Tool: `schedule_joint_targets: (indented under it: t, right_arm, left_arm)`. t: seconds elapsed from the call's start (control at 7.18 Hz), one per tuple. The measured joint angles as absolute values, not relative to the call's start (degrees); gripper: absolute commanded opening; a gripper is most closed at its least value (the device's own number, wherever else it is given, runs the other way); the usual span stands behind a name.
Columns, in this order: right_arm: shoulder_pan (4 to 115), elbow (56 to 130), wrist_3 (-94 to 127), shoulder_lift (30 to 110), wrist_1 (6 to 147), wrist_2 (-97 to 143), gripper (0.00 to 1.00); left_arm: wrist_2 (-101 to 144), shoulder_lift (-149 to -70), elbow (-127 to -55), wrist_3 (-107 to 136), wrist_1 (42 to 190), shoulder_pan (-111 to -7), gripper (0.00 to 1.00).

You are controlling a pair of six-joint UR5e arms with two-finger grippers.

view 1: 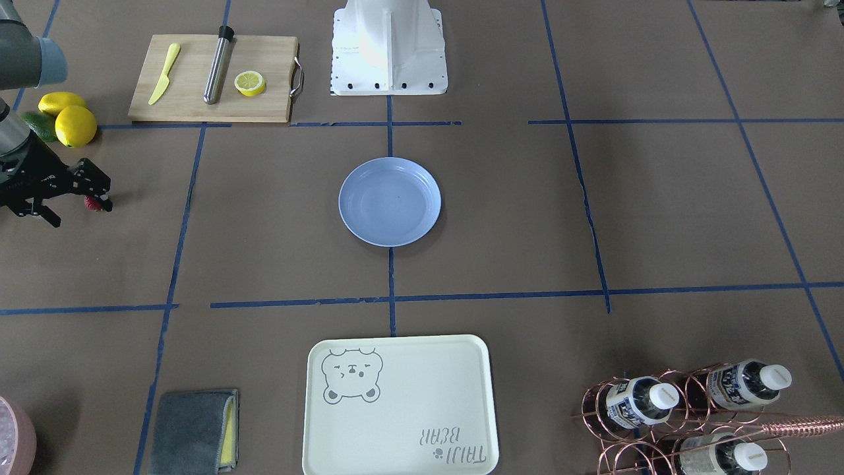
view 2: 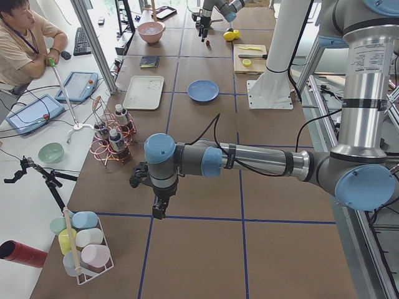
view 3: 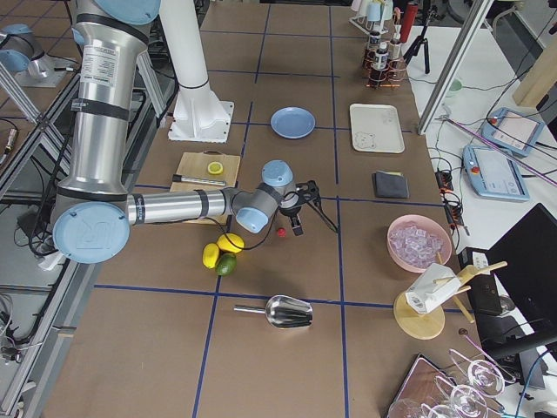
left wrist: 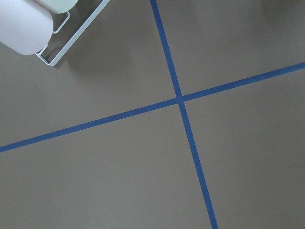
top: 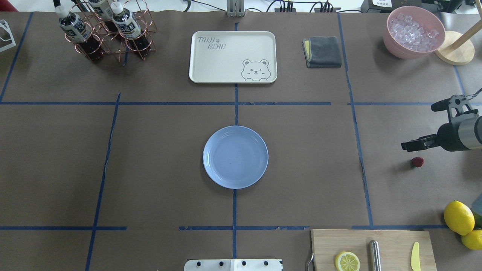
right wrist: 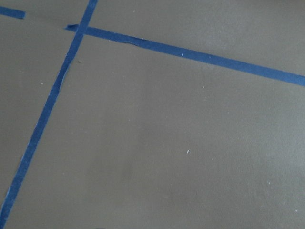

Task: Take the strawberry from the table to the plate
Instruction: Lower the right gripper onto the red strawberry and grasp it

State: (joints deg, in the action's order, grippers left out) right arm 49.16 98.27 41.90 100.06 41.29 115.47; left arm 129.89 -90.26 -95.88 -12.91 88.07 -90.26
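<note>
The strawberry (top: 417,162) is a small dark-red berry lying on the brown table (top: 158,169) at its right side; in the front-facing view the strawberry (view 1: 93,204) peeks out from behind a black finger. My right gripper (top: 418,127) hovers just beyond it, open wide, with nothing between its fingers. The pale blue plate (top: 235,157) sits bare at the table's centre, far to the berry's left. My left gripper (view 2: 159,208) shows only in the exterior left view, pointing down over the table's left end, and I cannot tell whether it is open or shut.
Two lemons (top: 458,217) and a green avocado lie near the front right corner beside a cutting board (top: 391,250) with a lemon half, a metal tube and a yellow knife. At the far side are a cream tray (top: 232,56), a grey cloth (top: 324,51), a bottle rack (top: 105,34) and a pink bowl (top: 413,32).
</note>
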Motion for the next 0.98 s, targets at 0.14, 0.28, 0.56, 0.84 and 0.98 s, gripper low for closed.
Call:
schedule_joint_targets:
  t: [0.14, 0.28, 0.56, 0.84, 0.98]
  right_arm:
    - [48.2, 98.2, 41.9, 101.2, 41.0, 115.0, 0.85]
    - [47.4, 98.2, 41.8, 102.2, 40.8, 114.8, 0.72]
    - [45.6, 98.2, 41.7, 103.4, 40.6, 114.5, 0.02]
    - [44.7, 98.3, 41.7, 103.6, 40.6, 114.3, 0.00]
    - [44.4, 98.6, 41.9, 103.3, 40.7, 113.9, 0.00]
  left_arm:
    - [129.9, -90.3, -95.9, -12.9, 88.1, -90.3, 1.00]
    - [129.9, -90.3, -95.9, -13.0, 88.2, -90.3, 1.00]
    - [130.1, -90.3, -95.9, -13.0, 88.3, -90.3, 1.00]
    - [130.7, -90.3, -95.8, -13.0, 88.3, -90.3, 1.00]
    - [130.8, -90.3, -95.8, -13.0, 88.3, -90.3, 1.00]
